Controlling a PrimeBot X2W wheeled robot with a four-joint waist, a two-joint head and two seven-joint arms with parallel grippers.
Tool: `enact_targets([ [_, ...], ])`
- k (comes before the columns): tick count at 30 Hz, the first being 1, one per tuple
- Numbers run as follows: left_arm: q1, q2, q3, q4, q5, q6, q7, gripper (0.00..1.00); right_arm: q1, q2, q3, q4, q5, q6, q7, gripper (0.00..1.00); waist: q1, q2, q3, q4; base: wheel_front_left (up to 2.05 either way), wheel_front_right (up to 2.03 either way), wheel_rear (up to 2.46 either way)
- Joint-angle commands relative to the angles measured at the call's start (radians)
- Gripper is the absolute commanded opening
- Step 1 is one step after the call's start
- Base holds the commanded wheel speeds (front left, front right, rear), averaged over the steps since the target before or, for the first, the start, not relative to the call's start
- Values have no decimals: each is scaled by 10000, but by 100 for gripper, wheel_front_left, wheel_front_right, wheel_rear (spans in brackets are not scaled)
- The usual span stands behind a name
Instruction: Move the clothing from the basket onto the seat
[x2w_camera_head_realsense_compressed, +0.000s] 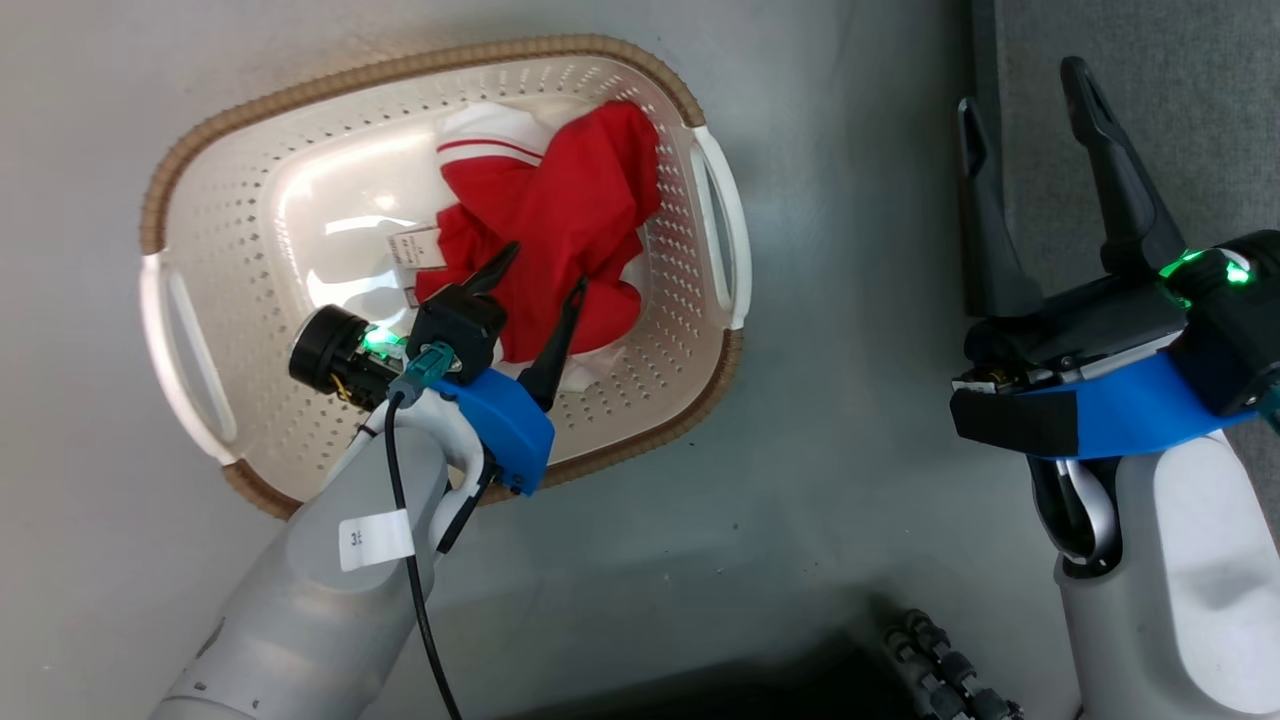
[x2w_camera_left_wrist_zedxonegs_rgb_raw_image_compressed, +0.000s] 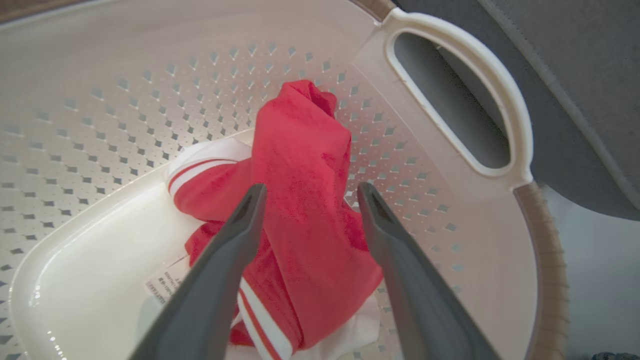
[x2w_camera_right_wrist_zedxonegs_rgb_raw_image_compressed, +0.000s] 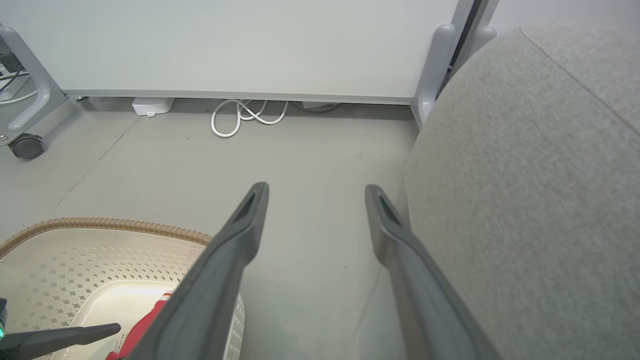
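Left fingers (x2w_camera_left_wrist_zedxonegs_rgb_raw_image_compressed: 225, 270) wide apart over crumpled red, white-striped clothing (x2w_camera_left_wrist_zedxonegs_rgb_raw_image_compressed: 305, 200) in basket (x2w_camera_left_wrist_zedxonegs_rgb_raw_image_compressed: 100, 100)

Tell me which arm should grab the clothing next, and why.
Left. The left gripper hangs open inside the basket, fingers aimed at the clothing; the right gripper is open over the floor beside the seat, away from the basket.

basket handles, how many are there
2, both seen in the head view: the left handle on the basket end at the view's left, the right handle on the opposite end; none looks hidden.
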Motion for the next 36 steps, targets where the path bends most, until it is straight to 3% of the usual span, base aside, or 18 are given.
enact_targets([
  [1,-234,88,-143,184,-49,-10,-27,100,-196,40,35,29,111,1,-128,100,-2,0,233,-213,0,0,0],
  [6,-565,141,-96,866,69,18,-27,100,-203,59,155,80,307,1,-286,100,-2,0,463,-332,0,0,0],
  [20,-1445,-395,333,3140,142,958,-25,100,-204,61,540,296,781,1,-533,100,-2,0,687,-558,0,0,0],
  [21,-1491,-420,346,3298,112,950,-25,91,-199,61,550,317,805,1,-557,100,-2,0,678,-572,0,0,0],
  [22,-1547,-444,345,3413,91,924,-26,51,-198,61,557,332,824,1,-576,100,-2,0,669,-585,0,0,0],
  [23,-1609,-475,345,3510,85,894,-26,18,-201,61,556,353,828,1,-578,100,-2,0,660,-593,0,0,0],
  [24,-1642,-499,339,3600,75,886,-26,0,-204,61,552,368,838,1,-592,100,-2,0,650,-598,0,0,0],
  [36,-1683,-790,172,3832,35,978,-26,0,-164,62,413,437,780,1,-597,100,-2,0,506,-483,0,0,0],
])
